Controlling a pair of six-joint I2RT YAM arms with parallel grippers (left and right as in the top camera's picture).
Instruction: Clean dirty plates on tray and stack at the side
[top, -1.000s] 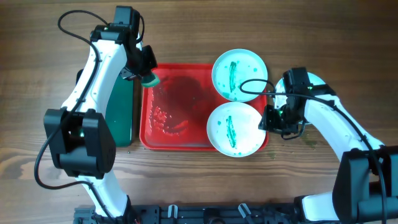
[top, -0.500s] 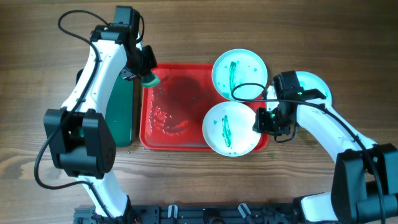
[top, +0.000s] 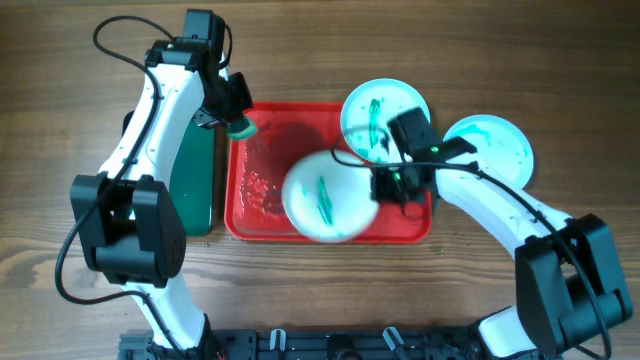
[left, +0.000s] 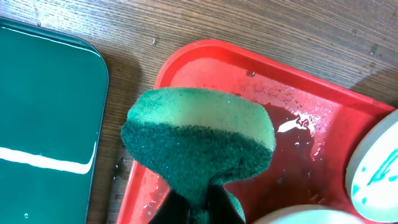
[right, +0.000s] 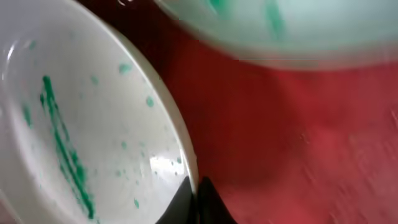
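The red tray (top: 265, 225) lies mid-table, wet inside. My right gripper (top: 378, 187) is shut on the rim of a white plate (top: 325, 195) with a green streak and holds it over the tray's middle; the right wrist view shows the rim (right: 180, 149) pinched between my fingers (right: 198, 198). A second dirty plate (top: 385, 118) rests on the tray's back right corner. A third plate (top: 490, 150), pale turquoise with smears, lies on the table right of the tray. My left gripper (top: 236, 118) is shut on a green sponge (left: 199, 140) above the tray's back left corner (left: 186, 59).
A dark green tray (top: 195, 185) lies left of the red tray, also in the left wrist view (left: 43, 124). Water droplets sit on the red tray floor (left: 292, 124). The wooden table (top: 520, 60) surrounds everything.
My right gripper has carried the streaked plate leftwards from the tray's front right corner to over its middle. The left arm and sponge have not moved.
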